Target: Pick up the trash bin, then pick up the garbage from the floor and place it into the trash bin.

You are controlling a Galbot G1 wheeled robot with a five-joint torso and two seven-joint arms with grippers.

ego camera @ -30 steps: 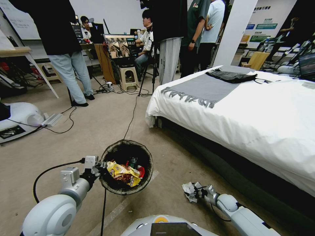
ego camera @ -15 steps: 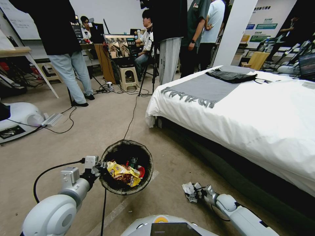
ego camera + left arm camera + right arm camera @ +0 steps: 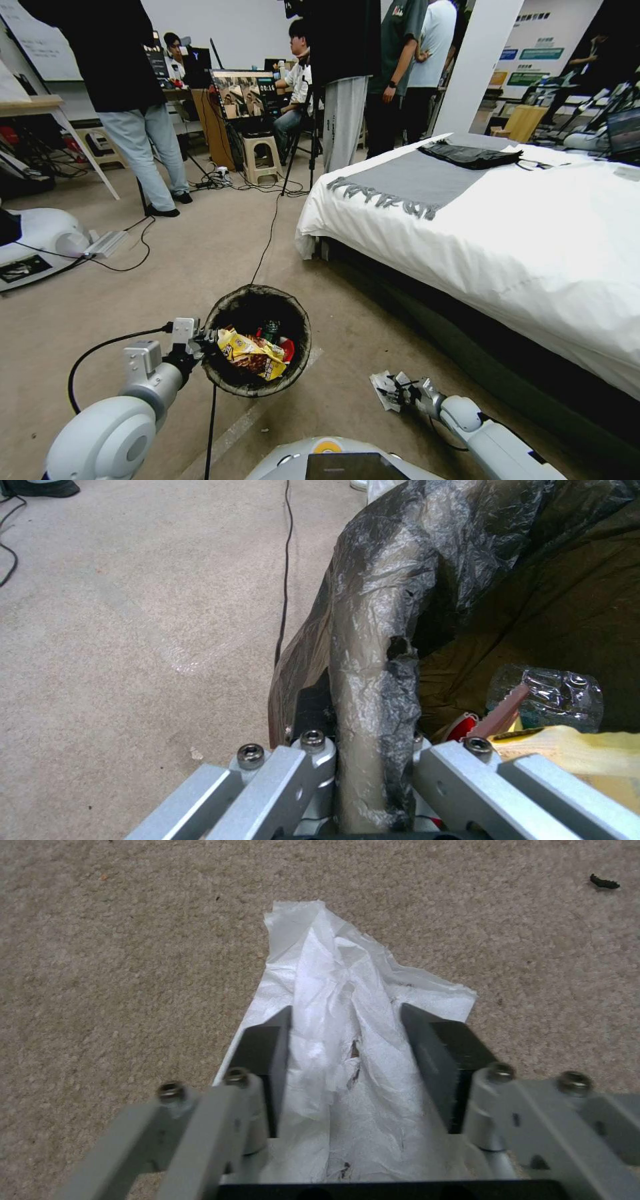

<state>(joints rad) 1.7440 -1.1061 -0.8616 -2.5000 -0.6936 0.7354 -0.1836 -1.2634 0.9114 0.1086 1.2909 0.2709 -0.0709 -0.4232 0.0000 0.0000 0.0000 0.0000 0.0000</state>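
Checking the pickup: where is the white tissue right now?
The white tissue lies on the floor on the robot's right, between the pads of the closing right pincer, to the right of the trash bin and near the bed.

Beige carpet floor (image 3: 200,253) with a black cable (image 3: 267,240) across it. White bed (image 3: 520,253) on right, gray fringed blanket (image 3: 413,180) and black bag (image 3: 470,155) on top. Plastic stool (image 3: 261,158) behind.

My robot: glossy white rounded arms, silver aluminium left gripper (image 3: 200,341) and right gripper (image 3: 400,393) linkages, hex screws, black cables.
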